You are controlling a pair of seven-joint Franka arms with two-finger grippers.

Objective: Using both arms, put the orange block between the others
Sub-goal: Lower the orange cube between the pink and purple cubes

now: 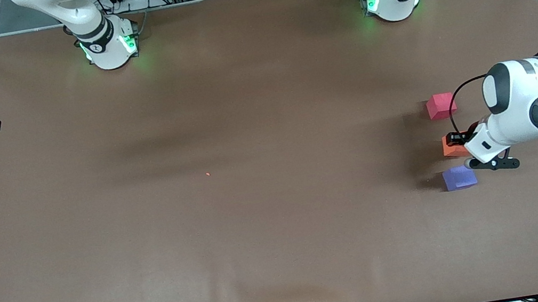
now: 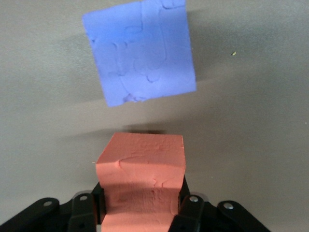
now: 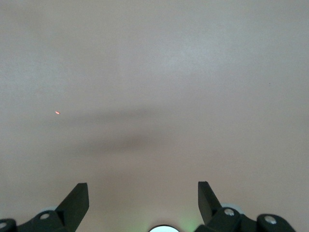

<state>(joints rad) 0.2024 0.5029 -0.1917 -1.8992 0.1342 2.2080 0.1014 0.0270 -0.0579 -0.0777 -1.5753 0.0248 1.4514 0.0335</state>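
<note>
My left gripper (image 2: 142, 205) is clamped on the small matte orange foam cube (image 2: 142, 186), its black fingers (image 2: 188, 212) pressing in on two sides hard enough to dent the foam. Through the left wrist camera I see the orange cube filling the lower middle of the view, and just past it, apart with a strip of bare table between, the small matte purple foam cube (image 2: 140, 50), turned slightly askew.

From the high front camera, the left gripper (image 1: 462, 142) holds the orange cube (image 1: 453, 146) low at the brown table (image 1: 203, 210), at the left arm's end. I cannot tell whether the cube rests on the surface or sits just above it. It lies in the gap between the other two cubes: the small matte pinkish-red foam cube (image 1: 440, 106) farther from that camera, the purple cube (image 1: 459, 178) nearer to it. The three form a rough line.

My right gripper (image 3: 143, 200) waits with its fingers spread wide and nothing between them, looking down on bare table with one tiny orange speck (image 3: 57, 113).

I judge this to be the placing step, nearly done. The next move calls for making sure the cube is seated, opening the left fingers gently so the foam does not cling, then lifting straight up without brushing the purple cube.
</note>
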